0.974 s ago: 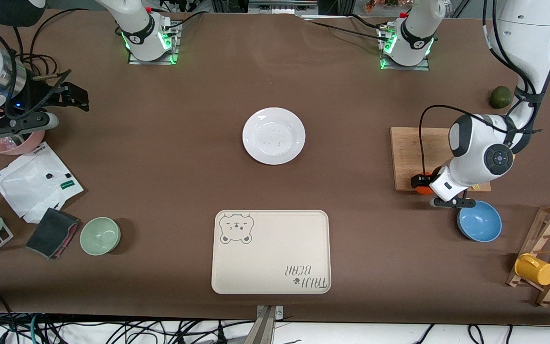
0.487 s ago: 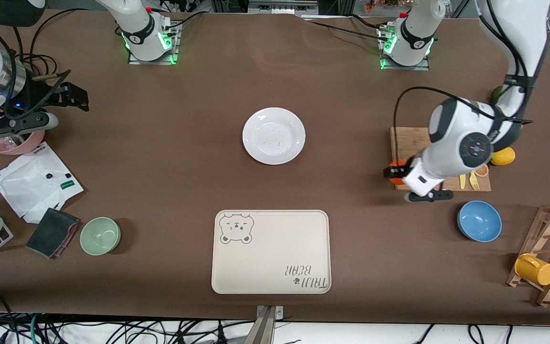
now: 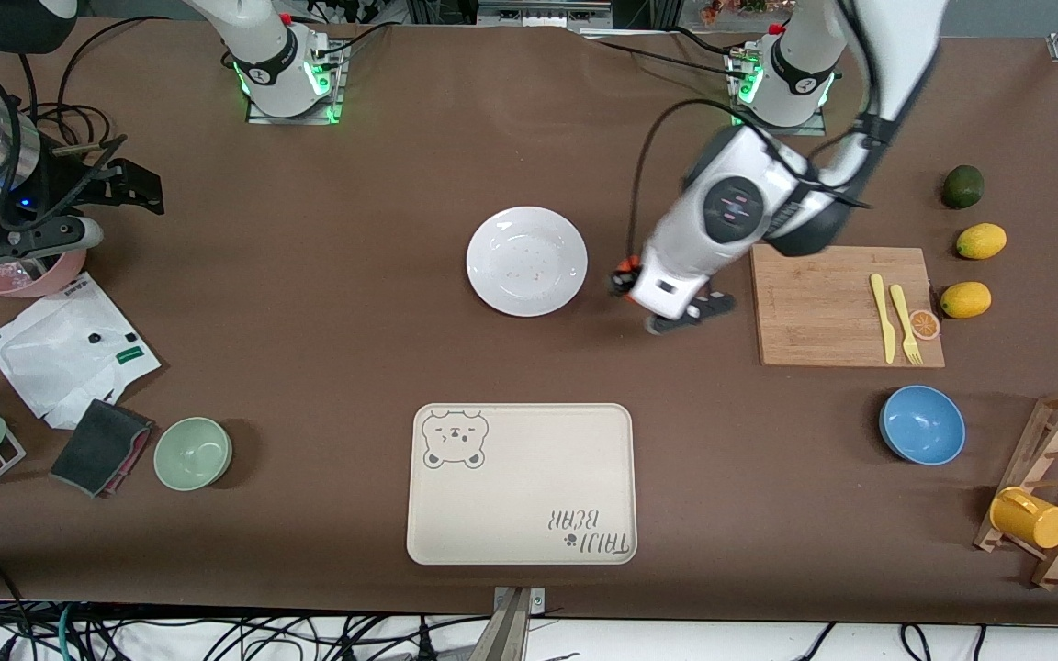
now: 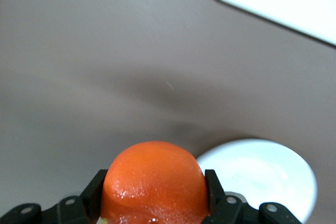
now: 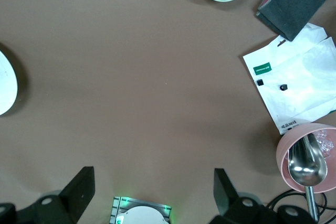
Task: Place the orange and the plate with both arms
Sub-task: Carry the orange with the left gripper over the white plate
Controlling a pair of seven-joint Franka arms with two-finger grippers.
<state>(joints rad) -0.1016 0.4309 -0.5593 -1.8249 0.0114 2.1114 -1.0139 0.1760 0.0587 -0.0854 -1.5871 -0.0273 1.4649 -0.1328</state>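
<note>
The long brown table [image 3: 327, 367] carries everything here. Nearest the front camera lies the rectangular beige tray with a bear drawing [image 3: 522, 484]. Toward the left arm's end sits the rectangular wooden cutting board [image 3: 818, 308], bearing a yellow plastic knife [image 3: 881, 304] and fork [image 3: 903, 310].

The round white shallow plate [image 3: 526, 261] rests flat on the table's middle, farther from the front camera than the tray and well apart from it.

The left arm reaches down from its base to the bare cloth between plate and board. The left gripper [image 3: 625, 277] hangs just beside the plate's rim, over the table, its jaws clamped on the small round bright orange fruit [image 4: 153, 183]; the left wrist view shows a black finger [image 4: 211, 188] pressed to each flank of the fruit, with the plate's edge just next to it.

The right arm waits over its own end of the table. The right gripper [image 5: 152, 192] hangs there with its fingers spread wide and nothing between them, near a pink bowl holding a metal spoon [image 5: 310, 160], a white paper packet [image 5: 294, 87] and a pale green bowl [image 3: 193, 453]
</note>
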